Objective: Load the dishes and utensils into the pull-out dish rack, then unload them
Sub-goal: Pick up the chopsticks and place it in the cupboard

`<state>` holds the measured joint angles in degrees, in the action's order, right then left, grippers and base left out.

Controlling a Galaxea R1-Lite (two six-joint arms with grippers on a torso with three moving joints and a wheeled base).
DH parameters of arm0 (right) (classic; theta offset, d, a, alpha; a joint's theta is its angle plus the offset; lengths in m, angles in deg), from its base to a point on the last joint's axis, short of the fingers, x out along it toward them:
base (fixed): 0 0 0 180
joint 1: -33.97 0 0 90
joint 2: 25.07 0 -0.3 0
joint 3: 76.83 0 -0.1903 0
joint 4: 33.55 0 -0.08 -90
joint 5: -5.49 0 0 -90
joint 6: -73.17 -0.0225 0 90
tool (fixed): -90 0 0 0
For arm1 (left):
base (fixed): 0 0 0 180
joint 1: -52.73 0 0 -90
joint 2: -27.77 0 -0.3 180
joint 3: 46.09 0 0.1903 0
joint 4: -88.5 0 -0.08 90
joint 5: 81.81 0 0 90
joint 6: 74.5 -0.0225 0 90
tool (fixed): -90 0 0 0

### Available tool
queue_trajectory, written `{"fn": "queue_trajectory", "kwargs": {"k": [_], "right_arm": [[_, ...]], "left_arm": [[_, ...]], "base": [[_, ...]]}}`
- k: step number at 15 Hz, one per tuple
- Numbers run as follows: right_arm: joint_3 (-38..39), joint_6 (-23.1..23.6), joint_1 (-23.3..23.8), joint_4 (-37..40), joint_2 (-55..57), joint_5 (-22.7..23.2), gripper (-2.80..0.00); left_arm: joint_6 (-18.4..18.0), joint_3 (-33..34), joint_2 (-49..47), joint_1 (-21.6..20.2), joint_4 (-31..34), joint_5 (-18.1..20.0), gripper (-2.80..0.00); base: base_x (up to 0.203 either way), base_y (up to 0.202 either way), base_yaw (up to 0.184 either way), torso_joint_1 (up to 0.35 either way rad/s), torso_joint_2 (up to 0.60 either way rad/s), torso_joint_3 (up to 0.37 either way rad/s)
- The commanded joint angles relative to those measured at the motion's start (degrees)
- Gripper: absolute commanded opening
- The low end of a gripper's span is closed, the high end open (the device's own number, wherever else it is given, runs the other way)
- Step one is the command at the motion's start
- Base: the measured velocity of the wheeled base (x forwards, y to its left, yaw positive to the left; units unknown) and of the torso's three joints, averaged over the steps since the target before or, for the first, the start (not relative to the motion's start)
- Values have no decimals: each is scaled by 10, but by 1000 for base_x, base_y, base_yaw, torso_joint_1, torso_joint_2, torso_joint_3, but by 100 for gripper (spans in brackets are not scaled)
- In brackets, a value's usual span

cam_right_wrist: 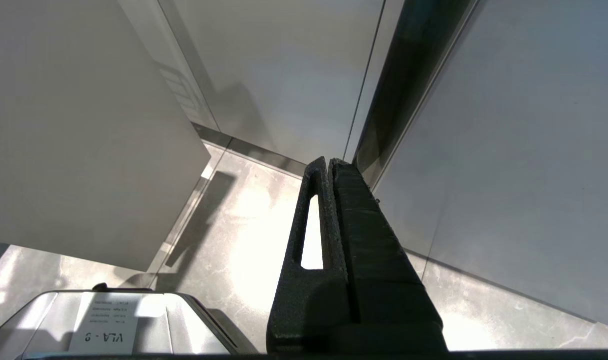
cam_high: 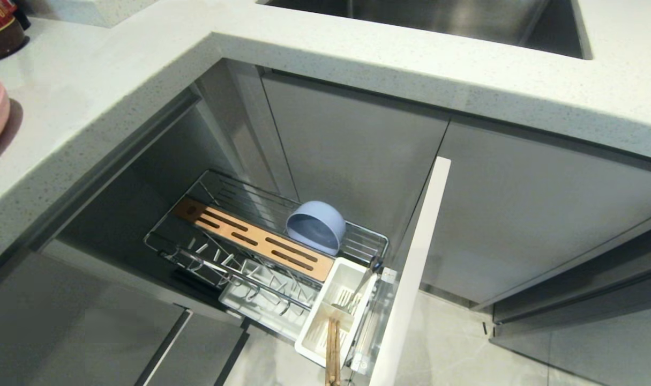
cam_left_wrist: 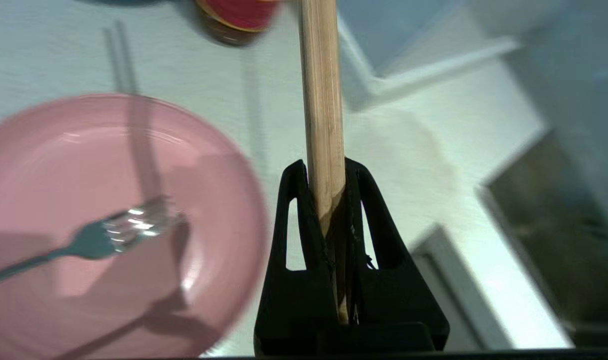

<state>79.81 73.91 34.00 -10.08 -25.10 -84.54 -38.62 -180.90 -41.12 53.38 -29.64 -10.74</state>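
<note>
Right now your largest landmark is the speckled pale countertop [cam_high: 116, 80], and under its corner the pull-out dish rack [cam_high: 239, 230] stands drawn out with its flat door front [cam_high: 411, 279] edge-on to you. Inside the wire basket the pale-blue bowl [cam_high: 315, 225] lies tipped on its side behind the slotted wooden strip [cam_high: 253, 238], touching its far edge. The white cutlery cup [cam_high: 333, 311] sits at the door end of the rack; one wooden chopstick pair end [cam_high: 332, 348] and a silver piece of cutlery [cam_high: 357, 292] stick out of it.

Neither arm shows in your head view. From the left wrist you see the left gripper [cam_left_wrist: 328, 172] above the counter, its jaws clamped together on light-brown chopsticks [cam_left_wrist: 323, 100], which run straight out past the fingertips. Beside it on the counter lies the pink plate [cam_left_wrist: 83, 210], with a silver fork [cam_left_wrist: 103, 237] resting across it, head near the plate's middle.

Your right gripper [cam_right_wrist: 330, 165] hangs low by the grey cabinet fronts above the floor, its fingers pressed together on nothing.
</note>
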Motion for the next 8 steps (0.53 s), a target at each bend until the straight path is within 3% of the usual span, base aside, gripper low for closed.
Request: {"fn": "queue_trajectory", "kwargs": {"k": [1, 4, 8], "right_arm": [[0, 0, 0, 0, 0, 0, -280], [0, 0, 0, 0, 0, 0, -280], [0, 0, 0, 0, 0, 0, -280]], "left_arm": [[22, 11, 20, 36, -1, 12, -280], [37, 21, 29, 91, -8, 130, -280], [45, 43, 27, 205, 16, 213, -280]], "base": [[0, 0, 0, 0, 0, 0], [0, 0, 0, 0, 0, 0], [0, 0, 0, 0, 0, 0]]}}
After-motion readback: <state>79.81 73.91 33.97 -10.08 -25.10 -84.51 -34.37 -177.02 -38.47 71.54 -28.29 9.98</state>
